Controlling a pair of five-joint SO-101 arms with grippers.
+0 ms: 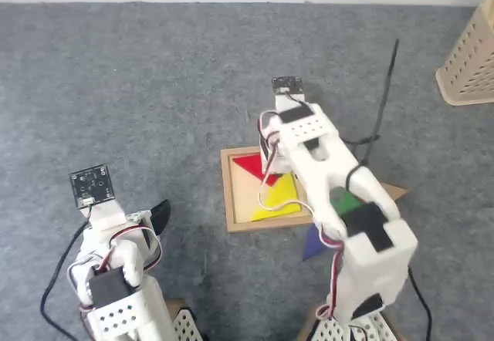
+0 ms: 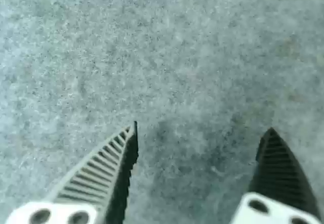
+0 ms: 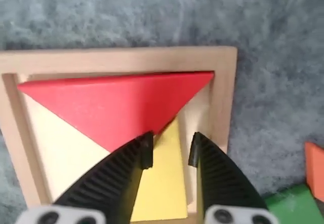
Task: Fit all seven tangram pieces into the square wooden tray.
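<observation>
The square wooden tray (image 1: pixel 229 194) lies mid-table. A red triangle (image 3: pixel 116 100) sits along one inner side of the tray (image 3: pixel 223 107), and a yellow triangle (image 3: pixel 167 183) lies beside it, its tip against the red one. My right gripper (image 3: pixel 170 150) hovers just over the yellow triangle (image 1: pixel 278 200) with its jaws a narrow gap apart, pinching nothing. In the high view the right arm covers the tray's right half. A green piece (image 1: pixel 343 200), a purple piece (image 1: pixel 315 242) and an orange piece (image 3: pixel 315 163) lie outside the tray. My left gripper (image 2: pixel 202 133) is open above bare carpet.
Grey carpet covers the table. A perforated beige basket (image 1: pixel 471 55) stands at the back right. A black cable (image 1: pixel 382 102) runs behind the right arm. The left arm (image 1: pixel 116 264) stays at the front left, far from the tray.
</observation>
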